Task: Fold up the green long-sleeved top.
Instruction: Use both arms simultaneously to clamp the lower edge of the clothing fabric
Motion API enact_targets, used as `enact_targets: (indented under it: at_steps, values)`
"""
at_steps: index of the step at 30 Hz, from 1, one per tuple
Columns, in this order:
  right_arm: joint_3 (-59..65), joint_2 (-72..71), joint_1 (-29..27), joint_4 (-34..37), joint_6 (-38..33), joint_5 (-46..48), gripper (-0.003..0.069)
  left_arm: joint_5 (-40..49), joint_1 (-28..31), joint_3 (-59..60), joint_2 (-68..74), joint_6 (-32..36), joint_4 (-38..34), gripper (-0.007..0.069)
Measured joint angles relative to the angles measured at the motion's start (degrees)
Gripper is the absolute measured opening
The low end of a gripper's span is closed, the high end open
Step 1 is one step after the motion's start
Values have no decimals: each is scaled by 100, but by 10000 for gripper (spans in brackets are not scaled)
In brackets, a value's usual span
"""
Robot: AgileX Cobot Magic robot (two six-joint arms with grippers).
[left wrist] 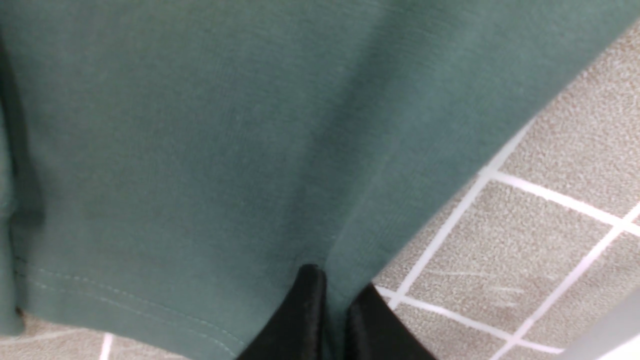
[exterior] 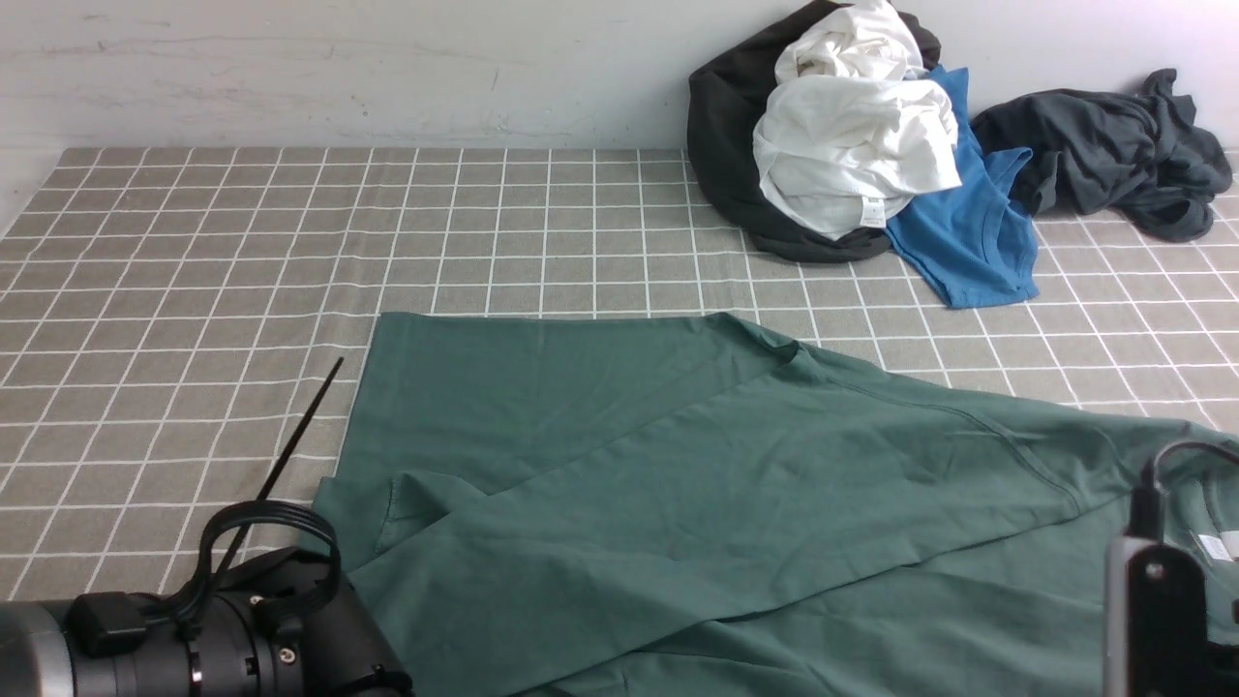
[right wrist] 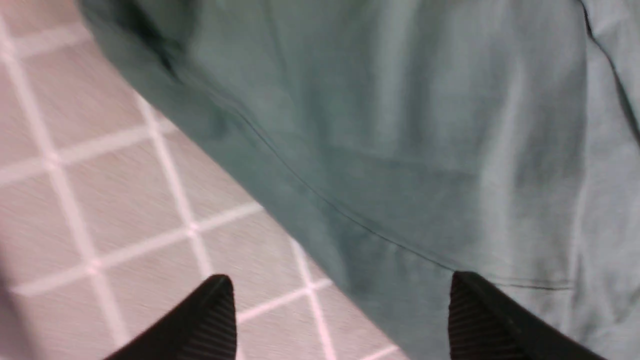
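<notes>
Nearest the robot, the left hand (left wrist: 336, 295) is clamped on a thin fold of the dark forest-green long-sleeved cotton top (exterior: 678, 484), close to its stitched hem. The right hand (right wrist: 340, 295) hangs with its jaws wide apart and grips nothing. One tip is over bare cloth and the other over the garment's seamed edge.

The risk, as I judge it, is an uneven pull. With only one side held, lifting or sweeping the left corner could drag the whole top across the counter instead of turning a flap over. The pinch is shallow, so a quick tug might let the soft knit slide free. If the right hand closed where it is, it could catch the cover underneath along with the fabric. A long panel lying slantwise over the body could also bunch under any new fold.

The top is matte, limp jersey with soft creases, double stitching and a small white neck label (exterior: 1215, 547). It is spread over the near and right part of the counter. The counter's cover is a taupe grid-patterned cloth (exterior: 242, 252), slightly nubbly and crossed by white lines.

Well apart, by the far wall, is a crumpled heap made up of a black garment (exterior: 726, 126), a white garment (exterior: 852, 145), a bright blue T-shirt (exterior: 968, 232) and a dark grey garment (exterior: 1113, 145).
</notes>
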Motion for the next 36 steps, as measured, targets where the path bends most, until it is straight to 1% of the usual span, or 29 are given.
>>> enact_targets:
  at_steps: [2, 3, 4, 11, 12, 14, 16, 20, 23, 24, 25, 26, 27, 28, 29, 30, 31, 32, 33, 36]
  values:
    - [363, 109, 0, -660, 51, -458, 549, 0, 0, 0, 0, 0, -5, 2]
    - [394, 109, 0, -711, 69, -494, 549, 0, 0, 0, 0, 0, -5, 2]
    - [588, 269, 0, -1075, 298, -740, 549, 0, 0, 0, 0, 0, -16, 2]
    - [819, 1399, 0, -2423, 1473, -1657, 549, -5, 0, 0, 0, 0, -71, 2]
    - [819, 1399, 0, -2460, 1501, -1686, 549, -5, 0, 0, 0, 0, -71, 2]
    - [819, 1777, 0, -2835, 1767, -1972, 549, -5, 0, 0, 0, 0, -71, 2]
    - [745, 2025, 0, -3022, 1886, -1982, 549, -5, 0, 0, 0, 0, -78, 2]
    - [657, 2162, 0, -3129, 1968, -1953, 522, -10, 0, 0, 0, 0, -92, 2]
    - [650, 2176, 0, -3090, 2077, -1912, 440, -10, 0, 0, 0, 0, -98, 2]
    - [650, 2176, 0, -3093, 2093, -1916, 402, -10, 0, 0, 0, 0, -104, 2]
    - [650, 2176, 0, -3130, 2110, -1933, 341, -4, 0, 0, 0, 0, -104, 2]
    - [650, 2159, 0, -3130, 2115, -1933, 304, -4, 0, 0, 0, 0, -104, 2]
    - [650, 2154, 0, -3130, 2115, -1933, 294, -4, 0, 0, 0, 0, -104, 2]
    - [650, 2115, 0, -3108, 2115, -1933, 245, -4, 0, 0, 0, 0, -104, 2]
    - [650, 2038, 0, -3039, 2115, -1916, 176, -4, 0, 0, 0, 0, -109, 2]
    - [650, 1987, 0, -2993, 2115, -1893, 137, 0, 0, 0, 0, 0, -109, 2]
    - [650, 1894, 0, -2912, 2115, -1845, 75, 0, 0, 0, 0, 0, -109, 2]
    - [650, 1883, 0, -2912, 2115, -1839, 67, 0, 0, 0, 0, 0, -109, 2]
    - [650, 1784, 0, -2812, 2115, -1788, 22, 0, 0, 0, 0, 0, -109, 2]
    - [650, 1660, 0, -2666, 2110, -1714, 7, 0, 0, 0, 0, 0, -109, 2]
